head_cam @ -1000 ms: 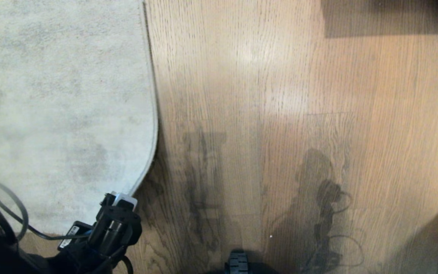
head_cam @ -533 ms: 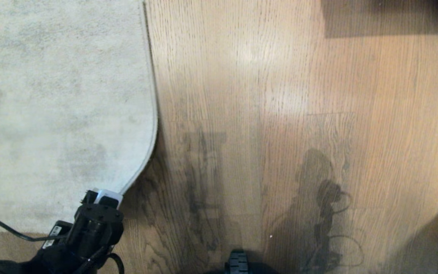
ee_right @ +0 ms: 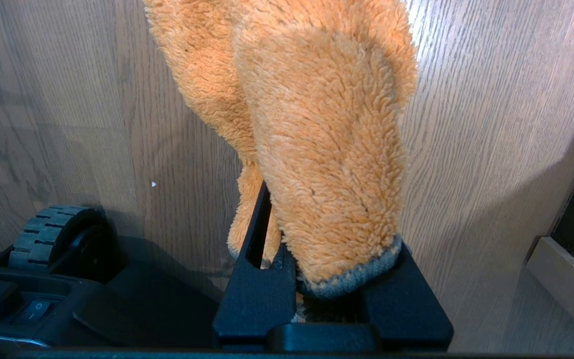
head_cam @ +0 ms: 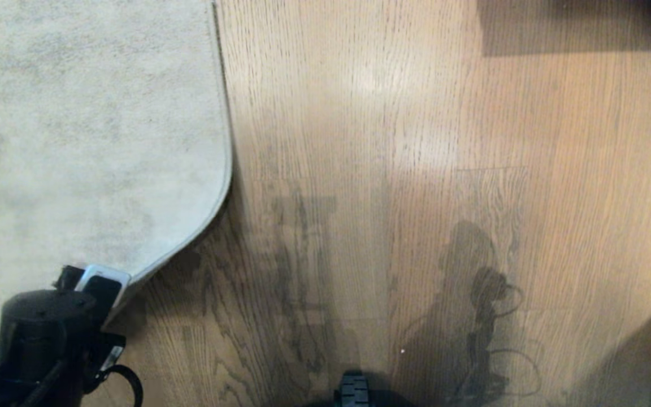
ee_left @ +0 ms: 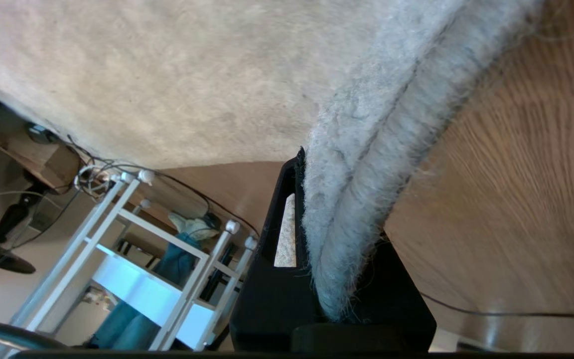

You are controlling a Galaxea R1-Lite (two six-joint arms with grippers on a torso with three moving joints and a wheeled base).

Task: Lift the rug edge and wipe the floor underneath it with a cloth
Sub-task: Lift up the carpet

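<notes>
The left gripper [head_cam: 102, 285] sits at the near left of the head view, its black fingers clamped on the rug edge [head_cam: 176, 251]. The left wrist view shows the grip plainly: the fuzzy pale grey border [ee_left: 361, 209] runs down between the two fingers [ee_left: 277, 279] and is pinched there, with the rug's pile spreading away beyond them. From the gripper, the border sweeps forward and to the robot's right in a curve, then runs straight away from the robot. A dark shadow lies on the floor [head_cam: 416, 141] just beside the curved stretch, so that corner of the rug appears raised off the planks near the gripper. The brown wood-grain floor extends to the right of the gripper and ahead of it.

The right gripper [ee_right: 327, 294] is out of the head view; its own wrist view shows it closed on the cloth [ee_right: 317, 139], a fluffy orange-tan rag with a dark grey hem caught between the fingers. The cloth hangs forward past the fingertips over bare floor [ee_right: 466, 124]; whether it touches the planks cannot be told. Beside this gripper, a ribbed black wheel [ee_right: 53, 234] of the robot's base rests on the floor. In the left wrist view, beyond the rug, stands a white rack [ee_left: 142, 259] with cables [ee_left: 92, 169] near it.
</notes>
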